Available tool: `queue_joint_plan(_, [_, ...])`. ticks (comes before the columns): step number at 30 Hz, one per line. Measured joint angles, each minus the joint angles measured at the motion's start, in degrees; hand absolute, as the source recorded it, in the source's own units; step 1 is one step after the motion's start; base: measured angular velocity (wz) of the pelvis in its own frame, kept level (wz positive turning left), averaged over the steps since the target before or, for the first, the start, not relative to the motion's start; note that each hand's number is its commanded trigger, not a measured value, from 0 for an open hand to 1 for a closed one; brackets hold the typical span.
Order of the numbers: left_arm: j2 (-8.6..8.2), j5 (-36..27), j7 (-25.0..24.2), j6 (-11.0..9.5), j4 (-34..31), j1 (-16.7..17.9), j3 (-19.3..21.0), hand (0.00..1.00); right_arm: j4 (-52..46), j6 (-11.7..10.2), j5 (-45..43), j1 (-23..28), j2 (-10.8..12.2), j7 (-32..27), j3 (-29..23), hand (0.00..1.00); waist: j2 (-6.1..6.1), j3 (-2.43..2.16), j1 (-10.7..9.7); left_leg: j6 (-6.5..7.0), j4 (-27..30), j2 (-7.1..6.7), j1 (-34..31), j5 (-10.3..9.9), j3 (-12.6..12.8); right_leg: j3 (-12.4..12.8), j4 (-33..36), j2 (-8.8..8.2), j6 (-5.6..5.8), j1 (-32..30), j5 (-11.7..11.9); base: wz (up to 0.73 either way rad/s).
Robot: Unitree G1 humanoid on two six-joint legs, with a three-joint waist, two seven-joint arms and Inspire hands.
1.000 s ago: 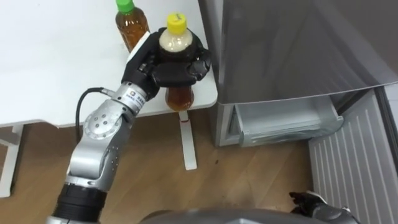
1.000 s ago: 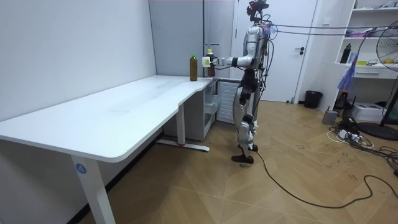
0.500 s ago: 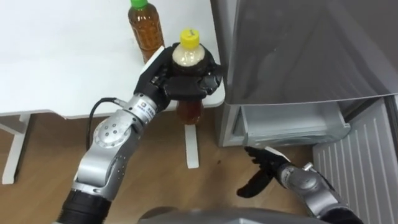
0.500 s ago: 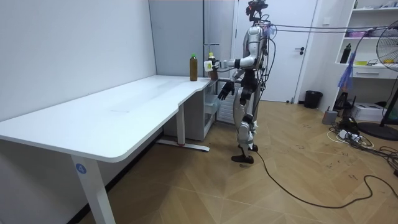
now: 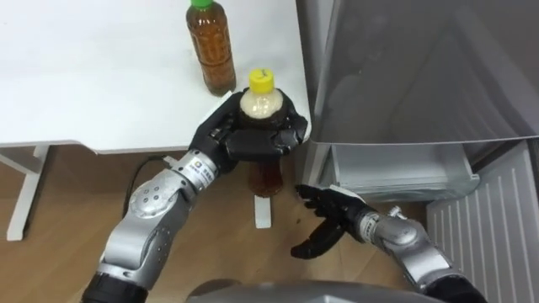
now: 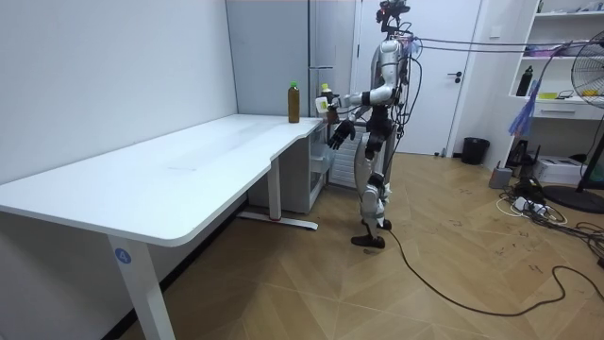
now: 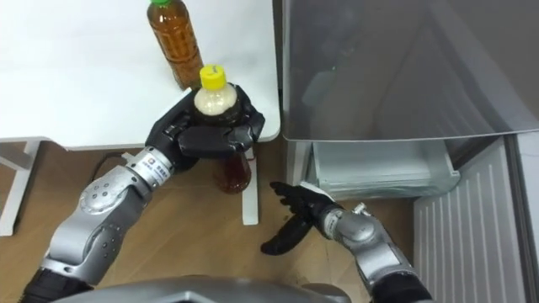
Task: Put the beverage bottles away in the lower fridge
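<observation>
At the table's corner next to the fridge there are two drink bottles, both filled with brown liquid. One, the green-capped bottle (image 5: 210,50), stands upright on the white table (image 5: 84,84) near its edge. The other, the yellow-capped bottle (image 5: 262,94), is in the left hand (image 5: 221,141). It is held upright just off the table's corner, and its lower part hangs over the wooden floor (image 5: 59,194) in front of the table's foot (image 5: 262,212).

One grey fridge (image 5: 421,76) fills the right side. Beneath its upper door a pale drawer (image 5: 396,168) of the lower compartment shows, with a ribbed white panel (image 5: 488,227) beside it. The held bottle sits in front of the table's front edge, close to the corner.

The left arm reaches up from the lower left, and its fingers and thumb are curled round the bottle's shoulder just under the cap. The right hand (image 5: 335,212) hangs low over the floor, just in front of the drawer. Its fingers are spread and nearly straight, and it holds nothing.

In the room view the robot stands upright at the far end of the table, before the fridge.
</observation>
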Motion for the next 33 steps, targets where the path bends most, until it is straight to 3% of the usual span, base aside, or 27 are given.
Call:
queue_joint_plan(12, [0.79,0.0,-0.3,0.0,0.8,1.3,0.0,1.00,-4.7,0.1,15.1,0.0,-0.8,11.2,-0.2,0.00,-0.56,0.12,1.0,0.00,0.4,-0.03,-0.5,0.0,0.0,-1.0,0.0,-0.15,0.01,0.3,0.0,0.01])
queue_joint_plan(19, [0.41,0.0,-2.1,0.1,4.2,1.3,0.0,1.00,-10.1,2.3,18.3,0.0,-3.2,18.5,0.4,0.00,-0.33,0.26,1.3,-0.09,1.1,0.30,-1.3,-0.3,-0.3,-2.7,0.2,-0.08,-0.06,-0.1,0.1,0.01])
queue_joint_plan(24, [0.45,0.0,-3.7,0.2,4.4,1.4,0.0,1.00,-10.4,3.3,20.1,0.0,-4.4,20.7,0.4,0.00,0.07,0.17,1.4,-0.09,1.5,0.32,-1.9,-0.3,-0.3,-3.1,0.7,-0.14,-0.07,-0.6,0.1,0.01])
queue_joint_plan(33, [0.78,0.0,-4.3,0.2,4.5,2.2,0.0,1.00,-11.1,4.7,22.4,0.5,-4.6,22.2,0.3,0.00,0.23,0.04,1.5,-0.07,1.1,0.40,-1.7,-0.2,0.2,-3.3,1.2,-0.21,-0.06,-1.0,0.1,-0.02])
